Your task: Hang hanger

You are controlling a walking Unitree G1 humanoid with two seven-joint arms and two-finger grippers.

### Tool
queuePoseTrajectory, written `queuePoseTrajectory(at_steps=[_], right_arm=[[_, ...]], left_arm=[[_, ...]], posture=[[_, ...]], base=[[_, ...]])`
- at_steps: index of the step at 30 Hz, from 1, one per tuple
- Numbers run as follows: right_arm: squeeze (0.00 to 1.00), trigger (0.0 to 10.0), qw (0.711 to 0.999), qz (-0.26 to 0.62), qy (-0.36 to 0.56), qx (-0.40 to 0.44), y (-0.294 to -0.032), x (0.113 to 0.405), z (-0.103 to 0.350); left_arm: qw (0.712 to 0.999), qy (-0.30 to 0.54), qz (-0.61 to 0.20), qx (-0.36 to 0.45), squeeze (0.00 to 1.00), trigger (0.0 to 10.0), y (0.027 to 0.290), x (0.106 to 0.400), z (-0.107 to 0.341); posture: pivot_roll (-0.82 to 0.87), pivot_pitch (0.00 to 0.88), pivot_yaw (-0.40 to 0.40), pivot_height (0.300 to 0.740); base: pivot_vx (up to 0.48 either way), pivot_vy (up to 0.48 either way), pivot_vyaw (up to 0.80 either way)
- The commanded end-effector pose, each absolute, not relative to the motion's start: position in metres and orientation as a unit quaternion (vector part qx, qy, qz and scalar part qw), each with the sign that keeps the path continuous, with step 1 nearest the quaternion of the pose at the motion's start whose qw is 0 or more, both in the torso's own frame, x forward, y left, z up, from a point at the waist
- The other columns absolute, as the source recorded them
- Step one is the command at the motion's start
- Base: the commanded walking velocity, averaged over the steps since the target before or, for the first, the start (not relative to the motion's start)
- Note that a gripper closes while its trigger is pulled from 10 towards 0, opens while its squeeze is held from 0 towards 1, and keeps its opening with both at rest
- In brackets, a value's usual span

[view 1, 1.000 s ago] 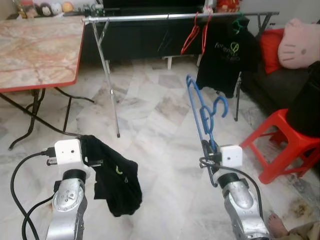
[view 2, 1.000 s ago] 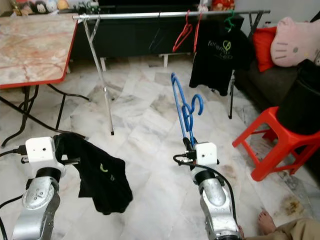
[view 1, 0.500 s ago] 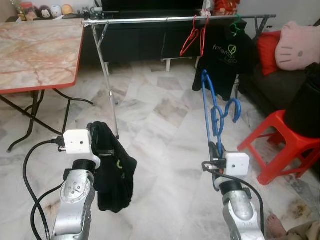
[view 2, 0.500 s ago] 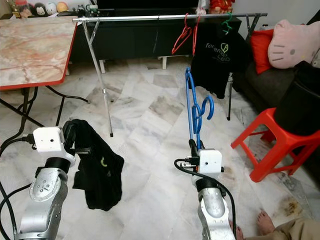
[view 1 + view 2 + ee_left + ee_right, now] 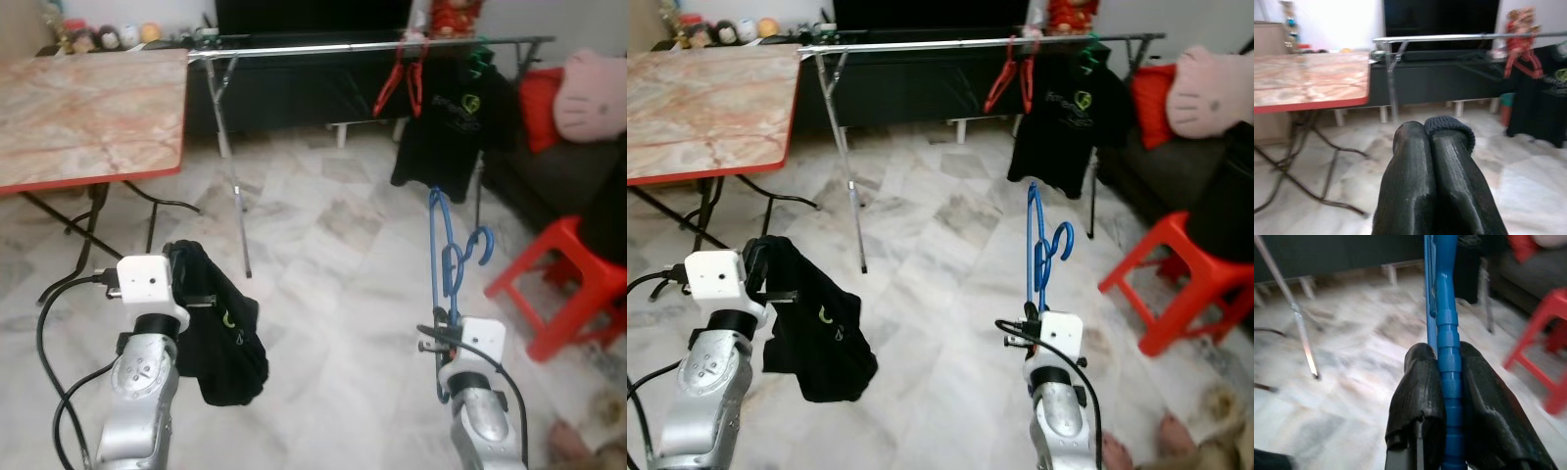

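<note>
My right gripper is shut on the lower end of a blue hanger, which stands nearly upright above it with its hook to the right. In the right wrist view the blue bar runs up from between the two fingers. My left gripper is shut on a black garment that droops from it toward the floor. A steel clothes rail spans the back, some way ahead of both grippers. On it hang red hangers and a black T-shirt.
A marble-topped folding table with a red edge stands to the left. A red stool and a dark sofa with a pink cushion are on the right. A person's foot is at the lower right. The floor is pale marble tile.
The whole view has shifted, so the camera moved. The blue hanger has gone from leaning left to nearly upright. The left gripper has risen a little with the garment.
</note>
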State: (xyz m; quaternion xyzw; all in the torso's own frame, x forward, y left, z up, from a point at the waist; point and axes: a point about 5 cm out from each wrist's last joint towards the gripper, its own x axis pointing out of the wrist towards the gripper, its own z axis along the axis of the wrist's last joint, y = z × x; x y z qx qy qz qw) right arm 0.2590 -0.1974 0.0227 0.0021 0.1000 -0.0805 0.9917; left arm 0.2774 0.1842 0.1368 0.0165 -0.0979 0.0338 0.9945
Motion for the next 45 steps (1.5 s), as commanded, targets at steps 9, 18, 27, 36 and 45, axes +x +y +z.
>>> queuePoseTrajectory(at_steps=[9, 18, 27, 36, 45], right_arm=[[0.00, 10.0, 0.895, -0.183, 0.407, -0.004, -0.241, 0.207, -0.057], [0.00, 10.0, 0.836, -0.044, 0.536, -0.107, -0.218, 0.149, -0.095], [0.00, 10.0, 0.817, -0.014, 0.564, -0.120, -0.208, 0.131, -0.103], [0.00, 10.0, 0.817, -0.019, 0.564, -0.118, -0.207, 0.129, -0.104], [0.00, 10.0, 0.819, -0.024, 0.562, -0.109, -0.206, 0.126, -0.105]], left_arm=[[0.991, -0.124, 0.050, 0.026, 0.00, 10.0, 0.195, 0.281, 0.150], [0.991, -0.120, 0.058, 0.029, 0.00, 10.0, 0.197, 0.280, 0.149], [0.991, -0.113, 0.069, 0.035, 0.00, 10.0, 0.203, 0.278, 0.147], [0.992, -0.096, 0.075, 0.027, 0.00, 10.0, 0.204, 0.277, 0.138], [0.992, -0.101, 0.076, 0.028, 0.00, 10.0, 0.204, 0.279, 0.142]], posture=[[-0.01, 0.011, -0.029, 0.740], [-0.01, 0.025, -0.025, 0.740], [0.00, 0.035, -0.018, 0.740], [0.00, 0.045, -0.011, 0.740], [0.01, 0.049, -0.011, 0.740]], base=[[0.000, 0.375, 0.00], [0.000, 0.371, 0.00], [0.000, 0.369, 0.17], [0.000, 0.358, 0.80], [0.000, 0.352, 0.77]])
